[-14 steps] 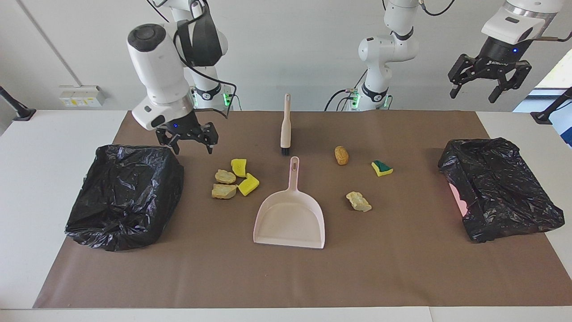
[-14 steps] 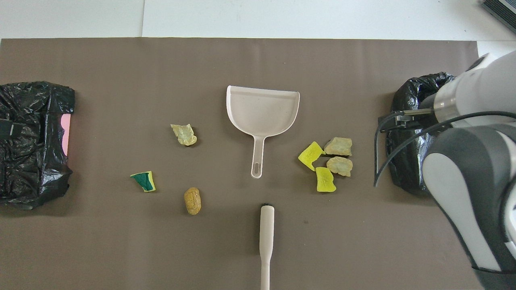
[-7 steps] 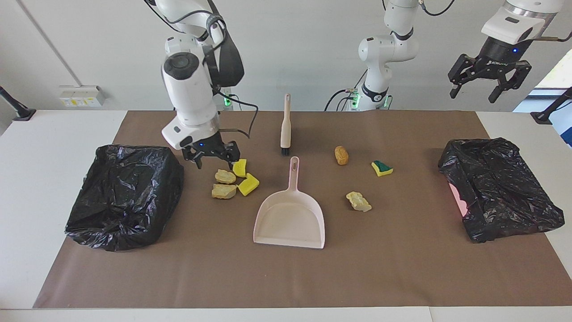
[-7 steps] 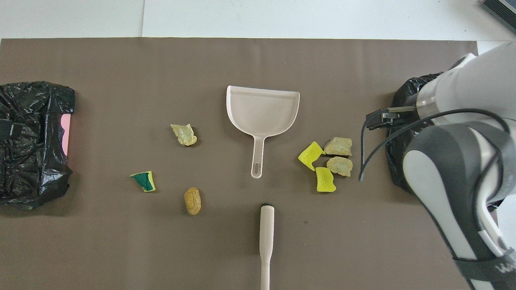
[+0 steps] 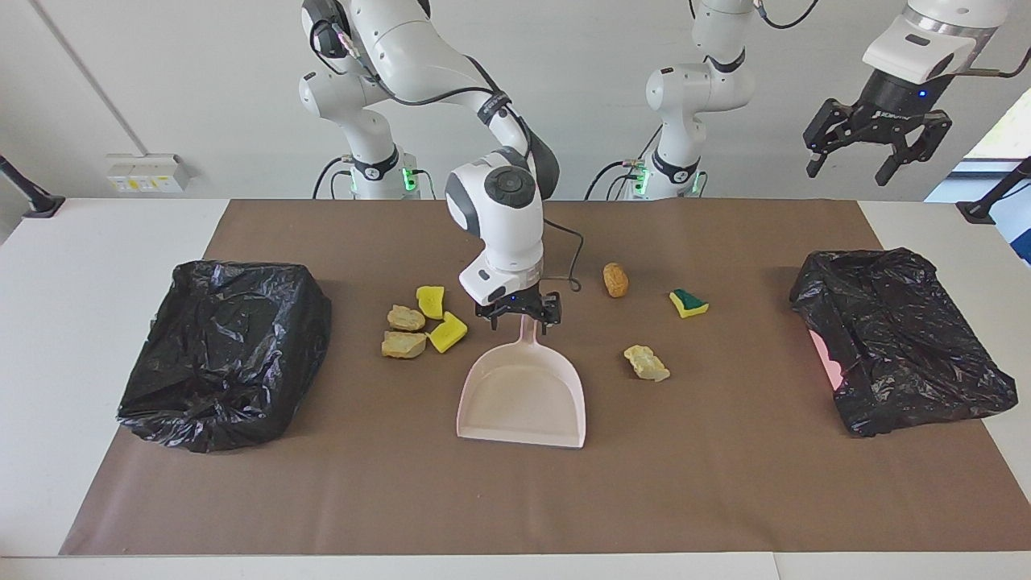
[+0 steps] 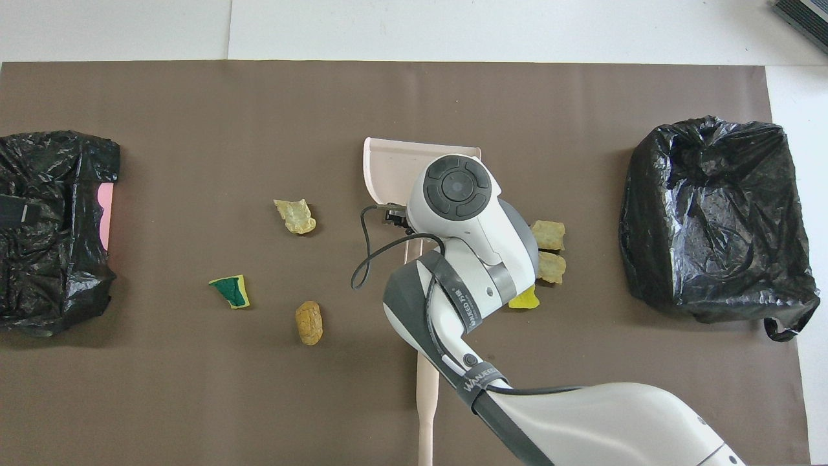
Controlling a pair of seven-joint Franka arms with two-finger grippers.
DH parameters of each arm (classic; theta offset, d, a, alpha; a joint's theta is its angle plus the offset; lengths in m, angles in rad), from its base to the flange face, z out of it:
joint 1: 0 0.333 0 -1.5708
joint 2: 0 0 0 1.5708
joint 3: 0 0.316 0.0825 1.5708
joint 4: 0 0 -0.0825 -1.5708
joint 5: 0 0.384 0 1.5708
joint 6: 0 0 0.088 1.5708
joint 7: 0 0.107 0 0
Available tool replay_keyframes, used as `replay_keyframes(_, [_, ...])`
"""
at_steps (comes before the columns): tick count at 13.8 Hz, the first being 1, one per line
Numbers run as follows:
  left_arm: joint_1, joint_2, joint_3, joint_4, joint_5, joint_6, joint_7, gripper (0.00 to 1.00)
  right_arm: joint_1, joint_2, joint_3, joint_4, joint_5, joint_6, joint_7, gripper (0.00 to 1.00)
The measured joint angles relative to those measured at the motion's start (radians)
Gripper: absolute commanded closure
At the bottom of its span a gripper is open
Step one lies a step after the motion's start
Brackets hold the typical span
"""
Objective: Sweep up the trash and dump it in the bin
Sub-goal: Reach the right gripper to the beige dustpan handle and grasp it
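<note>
My right gripper (image 5: 520,316) is open and low over the pale pink dustpan (image 5: 522,395), its fingers on either side of the handle. Whether they touch it I cannot tell. In the overhead view the right arm covers most of the handle and part of the pan (image 6: 387,162). Trash lies on the brown mat. Two yellow sponge chunks (image 5: 448,331) and two tan lumps (image 5: 403,345) sit toward the right arm's end. A brown oval lump (image 5: 615,279), a green-backed sponge (image 5: 688,302) and a tan lump (image 5: 646,362) sit toward the left arm's end. My left gripper (image 5: 847,172) waits open, high up.
A bin lined with a black bag stands at each end of the mat, one at the right arm's end (image 5: 225,350) and one at the left arm's end (image 5: 898,338). A cream brush (image 6: 427,401) lies nearer to the robots than the dustpan, partly under the right arm.
My right gripper has swung from beside the bin at its own end, past the yellow and tan scraps, to the dustpan handle. The left arm has hardly moved.
</note>
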Motion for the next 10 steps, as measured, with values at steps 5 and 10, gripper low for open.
replay_keyframes(5, [-0.006, -0.107, -0.051, -0.184, 0.000, 0.007, -0.003, 0.00, 0.009, 0.001, 0.013, -0.025, 0.000, -0.030, -0.007, 0.52])
replay_keyframes(10, [-0.091, -0.225, -0.065, -0.426, -0.001, 0.096, -0.062, 0.00, 0.010, -0.001, 0.014, -0.027, 0.001, -0.042, -0.008, 1.00])
